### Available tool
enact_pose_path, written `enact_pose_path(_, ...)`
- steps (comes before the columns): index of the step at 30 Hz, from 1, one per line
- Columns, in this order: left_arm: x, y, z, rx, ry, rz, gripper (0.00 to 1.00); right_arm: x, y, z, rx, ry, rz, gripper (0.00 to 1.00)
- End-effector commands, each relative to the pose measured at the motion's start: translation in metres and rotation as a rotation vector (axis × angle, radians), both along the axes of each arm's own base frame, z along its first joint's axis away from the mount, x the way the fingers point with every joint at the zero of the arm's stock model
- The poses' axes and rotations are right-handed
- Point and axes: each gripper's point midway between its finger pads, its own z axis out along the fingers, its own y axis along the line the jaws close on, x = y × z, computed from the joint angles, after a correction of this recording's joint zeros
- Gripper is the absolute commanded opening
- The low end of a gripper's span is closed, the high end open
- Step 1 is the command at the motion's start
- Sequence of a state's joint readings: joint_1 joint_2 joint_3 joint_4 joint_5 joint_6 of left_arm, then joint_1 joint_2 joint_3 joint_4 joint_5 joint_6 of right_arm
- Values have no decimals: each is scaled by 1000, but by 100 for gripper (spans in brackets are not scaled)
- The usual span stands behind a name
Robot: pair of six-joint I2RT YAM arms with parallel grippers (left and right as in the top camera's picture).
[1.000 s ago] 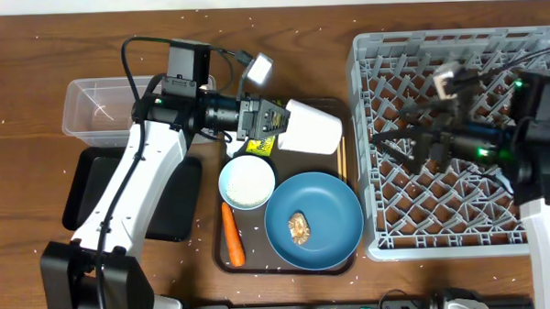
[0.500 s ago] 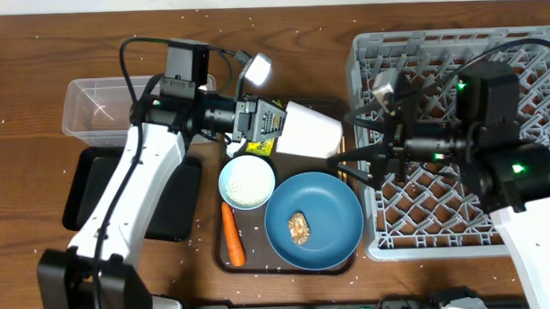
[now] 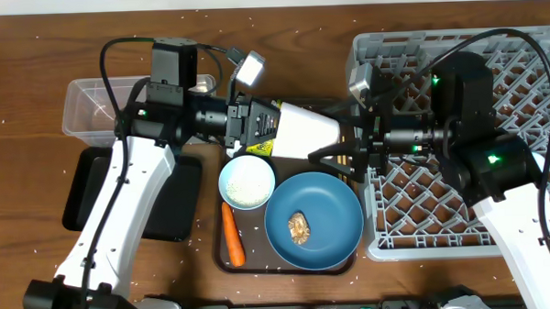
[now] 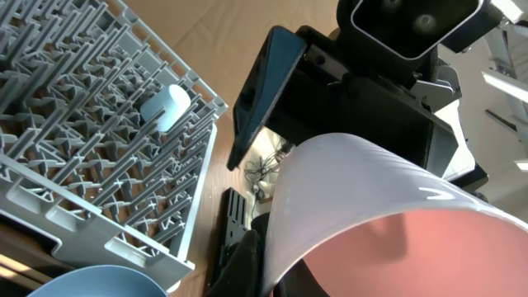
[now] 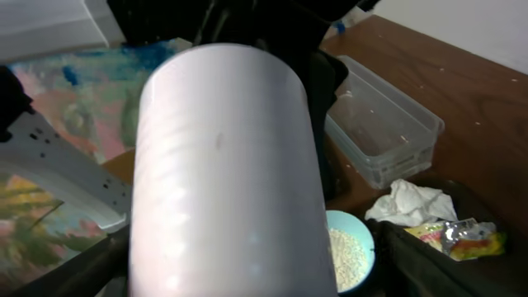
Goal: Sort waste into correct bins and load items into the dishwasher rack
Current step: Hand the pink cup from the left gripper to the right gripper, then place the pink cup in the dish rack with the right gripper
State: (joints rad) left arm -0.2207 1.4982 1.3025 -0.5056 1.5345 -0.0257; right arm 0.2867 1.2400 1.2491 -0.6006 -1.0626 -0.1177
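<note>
My left gripper (image 3: 279, 127) is shut on the rim of the pale pinkish-white cup (image 3: 306, 130), holding it on its side above the serving tray; one finger (image 4: 247, 256) presses the cup's outer wall. My right gripper (image 3: 331, 139) stands open around the cup's base end (image 5: 223, 165), with a gap showing beside the right finger (image 5: 412, 260). The grey dishwasher rack (image 3: 528, 54) holds a light blue cup (image 4: 165, 107). Below the cup sit a bowl of rice (image 3: 247, 183), a carrot (image 3: 232, 234) and a blue plate (image 3: 327, 203) with a brown food lump (image 3: 301, 229).
A clear tub (image 3: 95, 110) stands at the far left, with a black tray (image 3: 79, 189) in front of it, partly under my left arm. A crumpled napkin (image 5: 408, 202) and a yellow-green wrapper (image 5: 462, 235) lie on a dark surface beside the tub. The brown serving tray (image 3: 220, 257) holds the dishes.
My right arm has swung left from over the rack to the cup, and its jaws now straddle the cup's base and have narrowed slightly. My left arm keeps holding the cup.
</note>
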Motion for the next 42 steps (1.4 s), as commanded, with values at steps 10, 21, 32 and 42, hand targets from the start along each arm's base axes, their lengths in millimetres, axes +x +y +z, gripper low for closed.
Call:
enact_pose_path(10, 0, -1, 4, 17, -31, 18, 6, -8, 4, 5, 28, 30, 47, 57)
enact_pose_path(21, 47, 8, -38, 271, -64, 289, 48, 9, -22, -12, -86, 110, -189, 51)
enact_pose_path(32, 65, 22, -61, 411, -42, 421, 62, 36, -148, -43, -266, 329, -886, 48)
enact_pose_path(42, 62, 23, -63, 419, -25, 416, 62, -10, -334, -67, -310, 584, -1757, 47)
